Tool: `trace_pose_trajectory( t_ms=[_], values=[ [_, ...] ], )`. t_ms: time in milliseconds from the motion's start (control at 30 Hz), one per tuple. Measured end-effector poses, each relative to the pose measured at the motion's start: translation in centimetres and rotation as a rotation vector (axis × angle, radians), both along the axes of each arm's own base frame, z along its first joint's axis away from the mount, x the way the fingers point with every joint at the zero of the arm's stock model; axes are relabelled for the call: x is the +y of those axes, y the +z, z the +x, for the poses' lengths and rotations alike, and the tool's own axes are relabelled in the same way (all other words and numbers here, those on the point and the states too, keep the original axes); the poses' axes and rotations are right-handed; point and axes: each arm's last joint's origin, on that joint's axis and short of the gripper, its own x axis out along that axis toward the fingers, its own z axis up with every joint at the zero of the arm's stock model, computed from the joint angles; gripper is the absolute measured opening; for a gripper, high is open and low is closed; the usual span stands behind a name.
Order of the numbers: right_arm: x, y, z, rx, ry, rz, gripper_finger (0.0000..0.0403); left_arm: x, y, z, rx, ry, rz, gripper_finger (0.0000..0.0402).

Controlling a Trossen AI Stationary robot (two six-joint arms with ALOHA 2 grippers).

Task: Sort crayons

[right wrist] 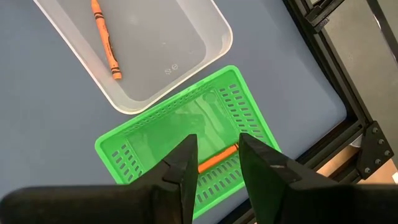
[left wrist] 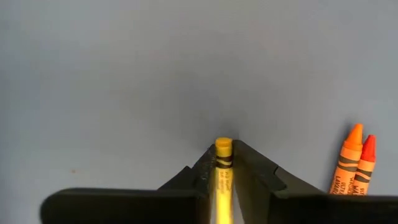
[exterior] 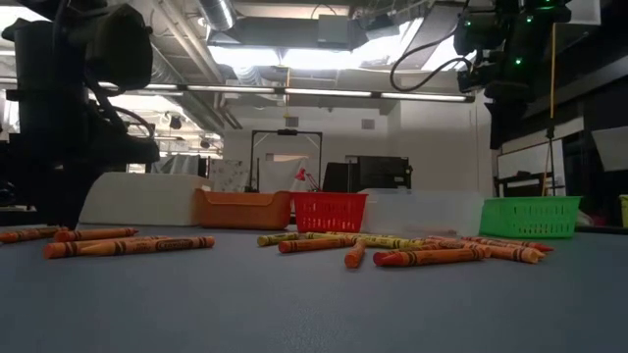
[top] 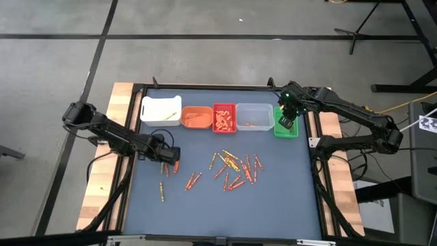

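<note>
Stretching across the dark blue table mat, a row of bins lines the far edge: white, orange, red, clear, green. Over the green bin hangs the right gripper, fingers parted, nothing between them; an orange crayon lies in the basket below. Low at the mat's left, the left gripper is pinched on a yellow crayon. Loose crayons scatter mid-mat, perhaps two dozen.
</note>
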Motion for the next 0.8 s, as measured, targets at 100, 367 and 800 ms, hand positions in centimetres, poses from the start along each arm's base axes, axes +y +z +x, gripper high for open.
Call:
trace_pose_trajectory(
  t_ms=[100, 367, 800],
  values=[
    [0.0, 0.0, 0.0, 0.0, 0.0, 0.0, 0.0115, 0.0, 0.0, 0.0, 0.002, 0.009, 0.001, 0.0021],
    [0.0, 0.0, 0.0, 0.0, 0.0, 0.0, 0.0115, 0.1, 0.0, 0.0, 0.0, -0.021, 0.034, 0.001],
    [0.0, 0.0, 0.0, 0.0, 0.0, 0.0, 0.0115, 0.5, 1.7, -0.6, -0.088, -0.144, 0.096, 0.0009]
  ],
)
